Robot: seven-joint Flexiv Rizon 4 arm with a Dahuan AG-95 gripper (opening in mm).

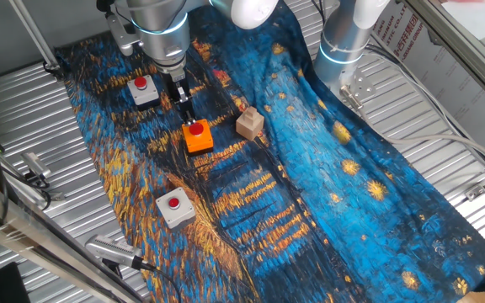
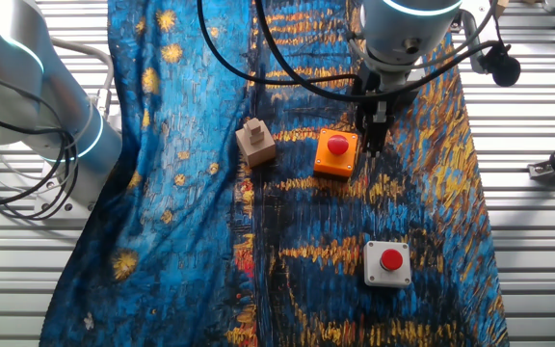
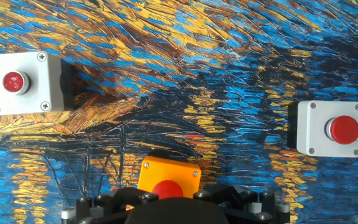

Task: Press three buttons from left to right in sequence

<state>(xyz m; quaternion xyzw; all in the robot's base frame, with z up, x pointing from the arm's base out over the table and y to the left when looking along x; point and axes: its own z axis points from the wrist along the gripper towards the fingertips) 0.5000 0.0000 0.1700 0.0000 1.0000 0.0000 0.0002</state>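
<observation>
Three red push-buttons sit on the blue and gold painted cloth. The orange-based one [image 1: 197, 136] [image 2: 337, 152] [image 3: 168, 179] is in the middle. One grey-based button [image 1: 144, 89] [image 3: 23, 83] lies farther back and another [image 1: 175, 207] [image 2: 388, 262] [image 3: 328, 129] nearer the front. My gripper [image 1: 189, 118] [image 2: 374, 145] [image 3: 169, 205] points down just beside and above the orange button. Its fingers are wide open and hold nothing. In the hand view its black body hides the lower part of the orange button's red cap. It does not touch the button.
A plain tan wooden block [image 1: 249, 124] [image 2: 256, 143] stands on the cloth next to the orange button. A second white arm [image 1: 343, 42] [image 2: 37, 87] stands at the cloth's edge. Ribbed metal table [image 1: 32, 135] surrounds the cloth, with clamps and cables at its sides.
</observation>
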